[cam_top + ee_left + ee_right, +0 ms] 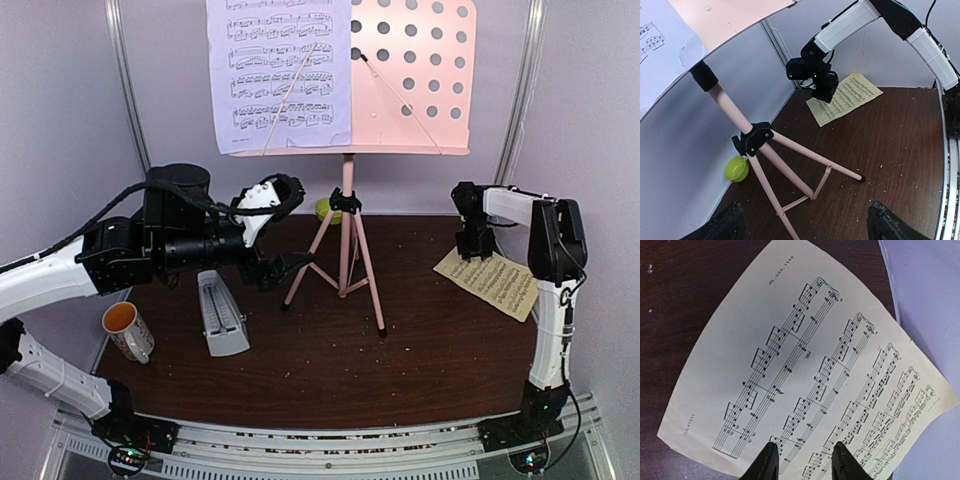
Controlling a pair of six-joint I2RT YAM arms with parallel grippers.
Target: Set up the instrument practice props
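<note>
- the pink tripod music stand with a perforated desk point(420, 100) stands mid-table towards the back; a lavender sheet-music page point(280, 70) covers the desk's left half.
- the pale-yellow sheet-music page point(805, 365) lies at the right, near the wall.
- my right gripper point(802, 460) hangs over it, fingers narrowly apart.
- the small grey pyramid metronome point(222, 315) sits front left.
- my left gripper point(805, 225) faces the stand's legs, fingers wide, gripping nothing.
- bare dark brown table point(430, 340) lies between stand and yellow page.
- i can read only printed staves; the small print is too tiny.
</note>
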